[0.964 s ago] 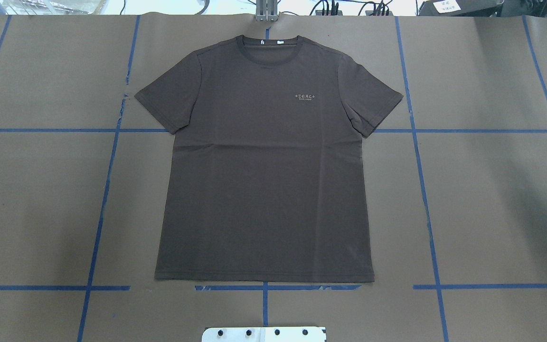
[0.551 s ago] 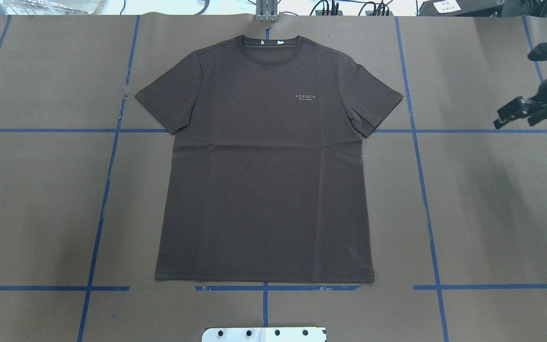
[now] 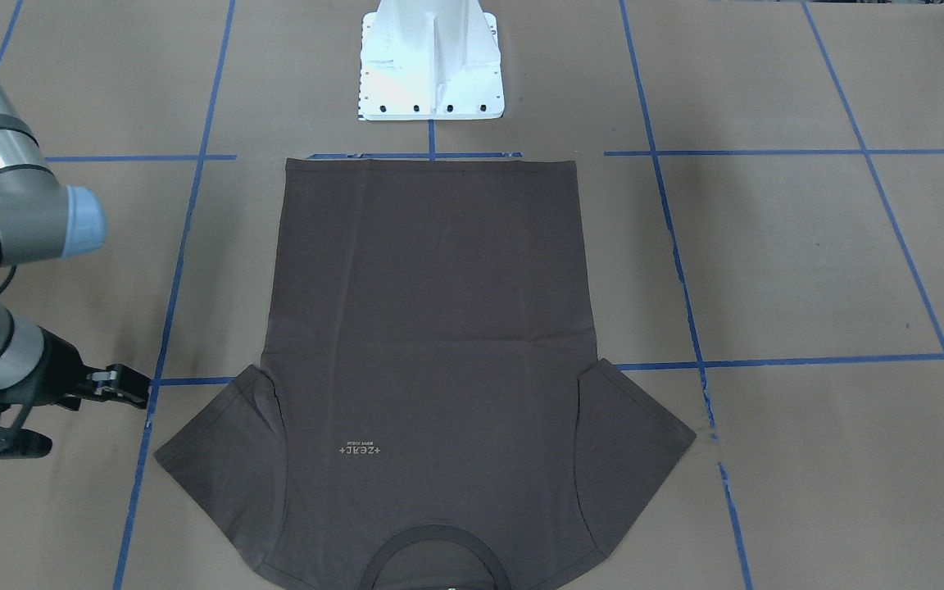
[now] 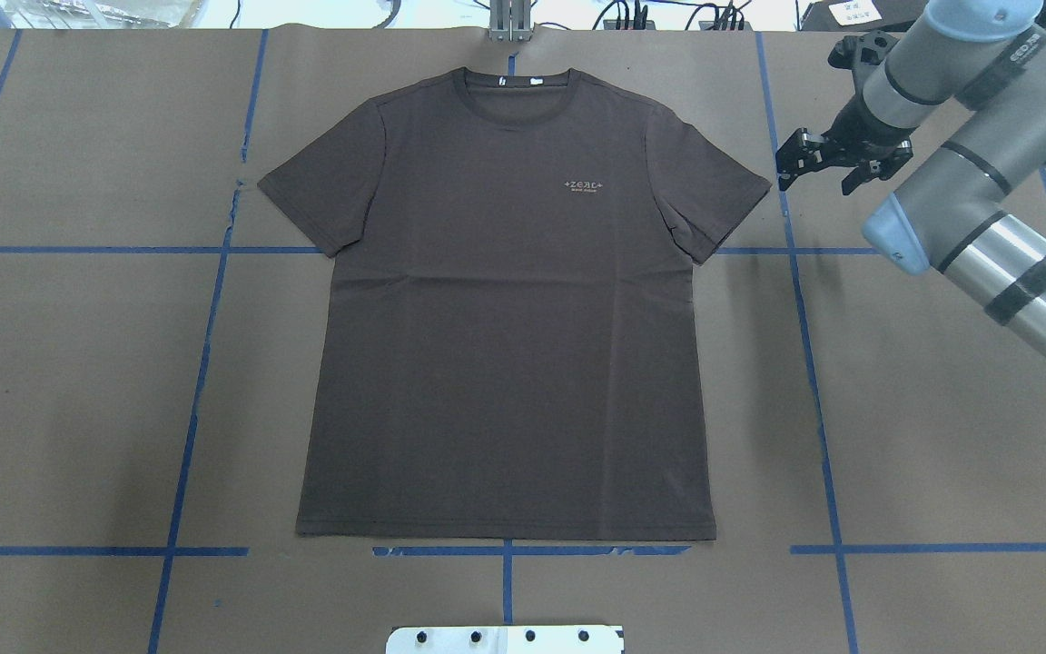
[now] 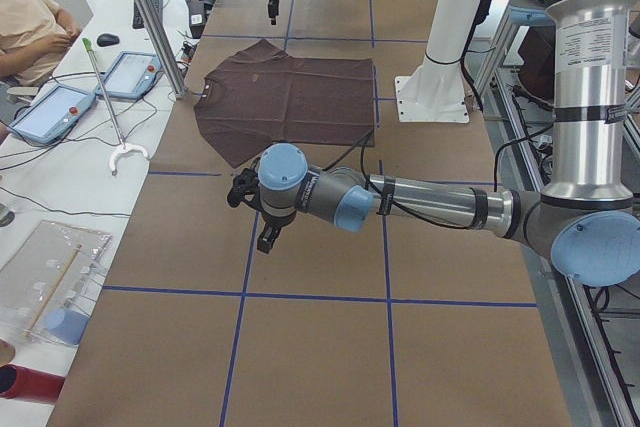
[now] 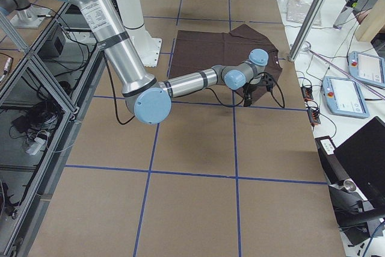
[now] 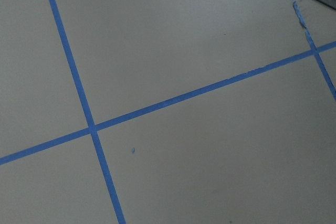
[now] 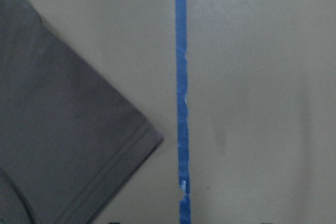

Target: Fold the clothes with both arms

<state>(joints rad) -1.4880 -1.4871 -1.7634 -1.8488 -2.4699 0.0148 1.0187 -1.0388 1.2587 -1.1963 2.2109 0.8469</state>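
Right tool [image 4: 815, 180]: fingers spread wide and holding nothing, beside the near sleeve tip of the T-shirt [image 4: 505, 345].
Left tool [image 5: 250, 219]: well out from the opposite sleeve; its fingers are wide apart.
T-shirt: flat and unfolded, logo side up on the surface [image 4: 78, 409]; the whole garment lies inboard of the right tool, its sleeve hem [image 8: 131, 145] short of the blue tape line [image 8: 181, 103] under that tool.
Risk, missed pinch: a descent from here would likely land on bare paper outside the hem and close on nothing.
Risk, single layer: a shallow grip may catch only the top cloth, so the sleeve would open and sag.
Risk, uneven start: with the left tool farther out, a one-sided lift could drag the shirt askew.
Risk, scraping: fingertips pressed hard may tear the paper or tape.
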